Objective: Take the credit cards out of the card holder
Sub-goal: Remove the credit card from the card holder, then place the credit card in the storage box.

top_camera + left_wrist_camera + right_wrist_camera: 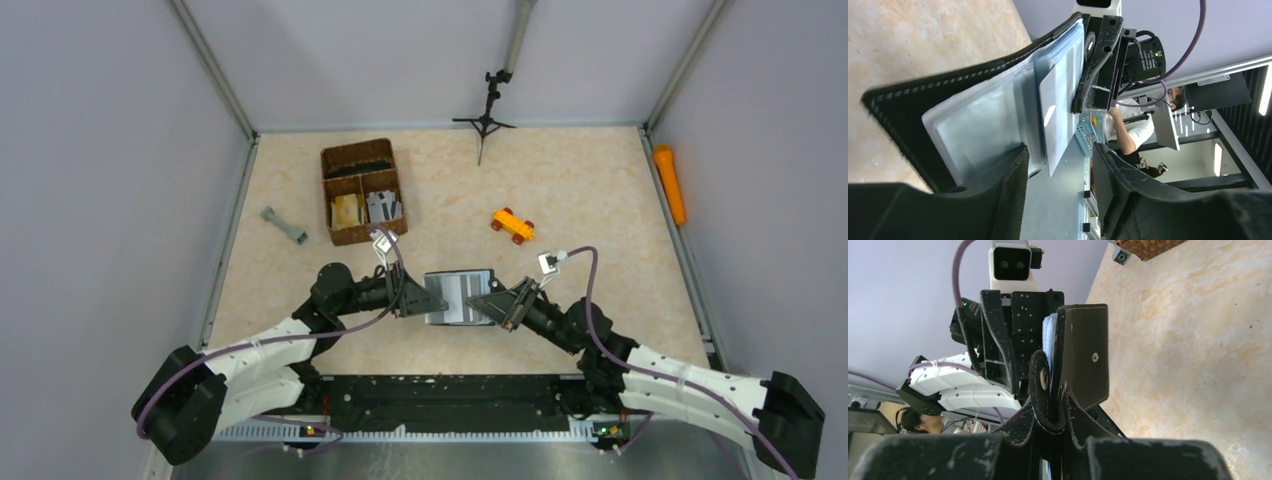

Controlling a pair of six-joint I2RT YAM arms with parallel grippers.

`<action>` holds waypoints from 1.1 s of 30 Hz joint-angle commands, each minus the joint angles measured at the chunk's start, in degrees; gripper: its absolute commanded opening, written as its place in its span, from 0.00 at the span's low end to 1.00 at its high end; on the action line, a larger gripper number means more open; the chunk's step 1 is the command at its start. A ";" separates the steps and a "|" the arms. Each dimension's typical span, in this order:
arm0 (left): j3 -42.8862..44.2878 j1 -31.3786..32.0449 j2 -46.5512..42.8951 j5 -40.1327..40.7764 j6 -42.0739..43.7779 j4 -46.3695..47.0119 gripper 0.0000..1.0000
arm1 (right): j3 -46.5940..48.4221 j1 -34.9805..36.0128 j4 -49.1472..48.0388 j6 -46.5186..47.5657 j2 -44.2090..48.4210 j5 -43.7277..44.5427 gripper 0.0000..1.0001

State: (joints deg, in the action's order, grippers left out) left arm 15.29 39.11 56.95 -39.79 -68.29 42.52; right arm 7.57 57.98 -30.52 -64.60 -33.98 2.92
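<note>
Low over the near middle of the beige marbled desk, the small flat black folding card holder is being held spread open between the two claws, its grey-blue shiny inside facing up. Its right flap, by the round snap, is being pinched by the nearly closed right claw. The left claw is being held partly open at the holder's left edge, a pale card lying loose in the gap. A brown wicker divided basket is standing toward the back, a little left of the middle.

The card holder is dull black and leathery, with pale stitches along its edge; its plastic pockets shine. The basket is rough brown woven wicker. The table looks smooth like pale stone
</note>
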 commanded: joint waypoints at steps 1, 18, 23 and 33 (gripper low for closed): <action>2.85 0.18 1.94 -1.76 0.81 1.40 0.55 | 0.70 0.16 -5.73 -1.01 -1.63 -0.37 0.00; 1.09 -2.28 -2.46 -0.81 3.34 -3.70 0.00 | -1.66 -1.05 -1.78 -2.31 3.32 1.63 0.00; 0.99 -5.89 -8.68 -1.26 5.96 -12.42 0.00 | -1.62 -2.64 6.76 -1.34 10.21 3.11 0.00; 15.43 -11.89 -17.77 14.84 24.31 -53.74 0.00 | 9.54 -3.13 34.09 12.25 14.99 14.12 0.00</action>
State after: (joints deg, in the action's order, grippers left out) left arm 21.54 27.81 40.95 -35.79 -54.61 7.46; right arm 8.82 55.22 -7.79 -60.80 -19.38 10.74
